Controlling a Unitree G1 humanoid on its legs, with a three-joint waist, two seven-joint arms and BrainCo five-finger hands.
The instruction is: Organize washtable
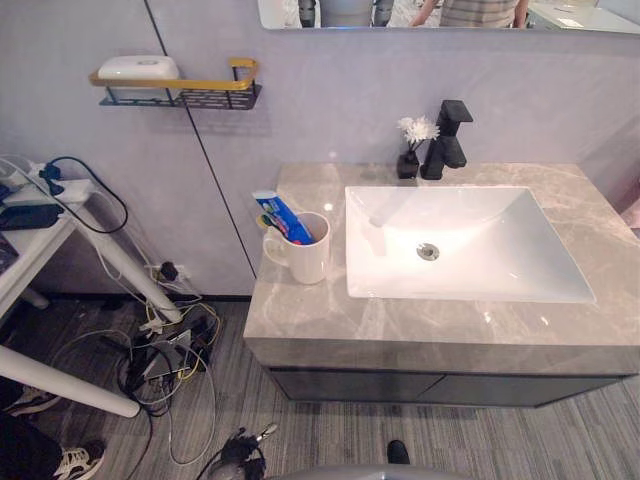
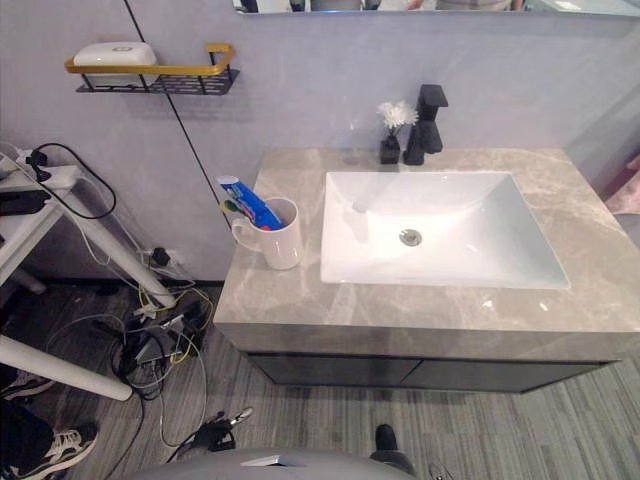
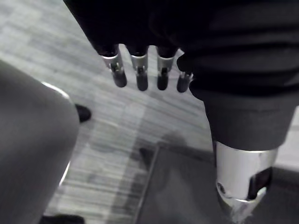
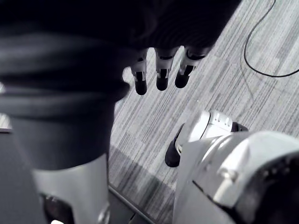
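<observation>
Left wrist view looks past the left hand (image 3: 141, 75), which hangs at the robot's side over grey striped flooring, fingers straight, loosely spread and holding nothing. The right hand (image 4: 161, 77) hangs the same way on the other side, fingers relaxed and empty. Neither is near the work, so no step looks begun.

Ahead, the grey marble-patterned washtable top (image 1: 300, 320) has a bare front edge. On its left part, just beside the basin, stands a white ceramic mug (image 1: 308, 258) with its handle turned to the left. A blue toothpaste tube (image 1: 283, 214) leans out of it with what looks like a toothbrush (image 1: 270, 227), so the mug is probably serving as their holder.

The white rectangular basin (image 1: 520, 275) has nothing in it but its metal drain (image 1: 428, 251). Behind it, at the back edge, a matt black tap (image 1: 448, 140) reaches over the bowl. Touching or just beside the tap is a small dark vase (image 1: 408, 165) holding a white flower (image 1: 418, 129), tucked clear of splashes.

On the wall to the left, well apart from the top, a black wire shelf with a gold rail (image 1: 190, 93) carries a white soap box (image 1: 138, 68). It seems a likely home for loose items.
</observation>
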